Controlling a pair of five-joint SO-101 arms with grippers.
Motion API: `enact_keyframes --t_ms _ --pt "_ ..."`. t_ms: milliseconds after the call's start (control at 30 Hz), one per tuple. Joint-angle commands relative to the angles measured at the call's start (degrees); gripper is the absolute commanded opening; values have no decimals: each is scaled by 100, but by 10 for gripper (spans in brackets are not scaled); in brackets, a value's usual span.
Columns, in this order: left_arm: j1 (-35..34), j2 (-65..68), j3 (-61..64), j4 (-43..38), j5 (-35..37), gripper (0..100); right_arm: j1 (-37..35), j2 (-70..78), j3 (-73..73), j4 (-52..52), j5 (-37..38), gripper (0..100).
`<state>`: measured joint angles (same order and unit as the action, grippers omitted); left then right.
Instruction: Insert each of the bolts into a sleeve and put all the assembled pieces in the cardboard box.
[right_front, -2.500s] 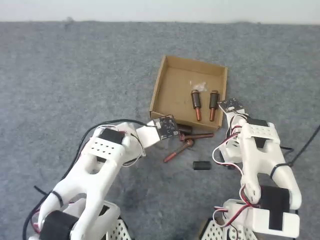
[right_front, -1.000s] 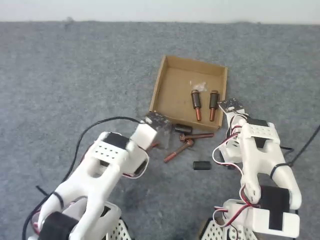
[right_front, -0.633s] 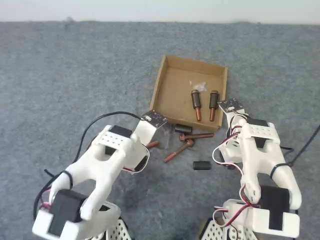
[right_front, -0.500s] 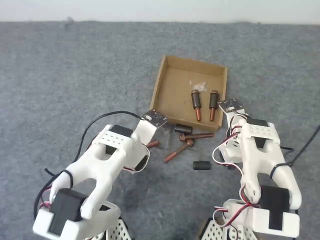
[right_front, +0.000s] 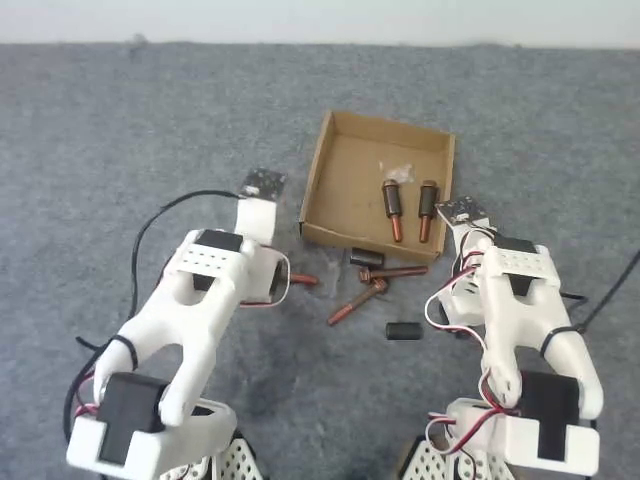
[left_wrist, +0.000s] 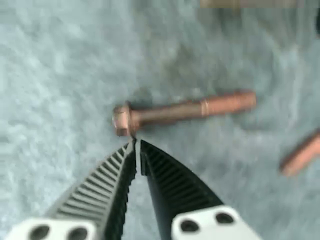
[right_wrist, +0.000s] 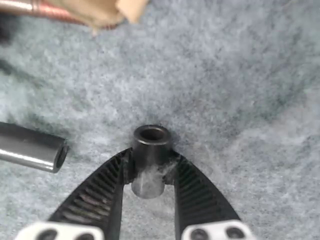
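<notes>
L hand (left_wrist: 136, 146) had its fingers drawn together w/ only a thin slit btwn them and nothing inside. The tips sat just beside the flanged head of a copper bolt (left_wrist: 185, 110) lying flat on the grey bench (left_wrist: 60, 60). A further bolt end (left_wrist: 302, 157) showed off to one side. From the high view that copper bolt (right_front: 300, 280) poked out beside the L arm (right_front: 205, 300), near the front corner of the cardboard box (right_front: 318, 175) but apart from it.

R hand (right_wrist: 151, 159) was clamped on a short black sleeve (right_wrist: 149, 177), both fingers touching it, bore facing the wrist cam. A second sleeve (right_wrist: 32, 147) lay on its side near it, not touching. The R arm (right_front: 515, 300) stood by the box's other front corner.

Inside the box, one assembled piece (right_front: 391, 205) lay beside another assembled piece (right_front: 428, 208), copper shafts pointing at the front wall. Outside that wall lay a dark sleeve (right_front: 366, 258) just beside the cardboard, w/ a long bolt (right_front: 398, 271) just in front of it. An angled bolt (right_front: 355, 300) had its head close to the long bolt's head. A lone sleeve (right_front: 402, 330) lay apart, nearer the arm bases.
</notes>
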<state>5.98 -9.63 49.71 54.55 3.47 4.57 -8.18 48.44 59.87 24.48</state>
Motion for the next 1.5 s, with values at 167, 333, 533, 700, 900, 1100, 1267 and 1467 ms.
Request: enact_keyframes --t_ms 167,333,533,700,900,1100,1267,1467 --pt "352 -26 -13 -932 905 11 -4 -180 -114 -75 70 7" --pt "484 229 -101 -1002 1380 11 -4 -180 -114 -75 70 7" --pt "387 369 -338 -633 1415 12 -4 -180 -114 -75 70 7" --pt "396 334 -347 -404 1415 12 -4 -180 -114 -75 70 7" --pt "396 -457 -303 -97 1398 12 -4 -180 -114 -75 70 7" --pt "747 -1143 215 70 1398 12 -13 -180 -114 -75 70 7" --pt "905 -264 -31 79 1407 12 -13 -180 -114 -75 70 7" --pt "334 1240 -1068 70 1424 12 -13 -180 -114 -75 70 7"
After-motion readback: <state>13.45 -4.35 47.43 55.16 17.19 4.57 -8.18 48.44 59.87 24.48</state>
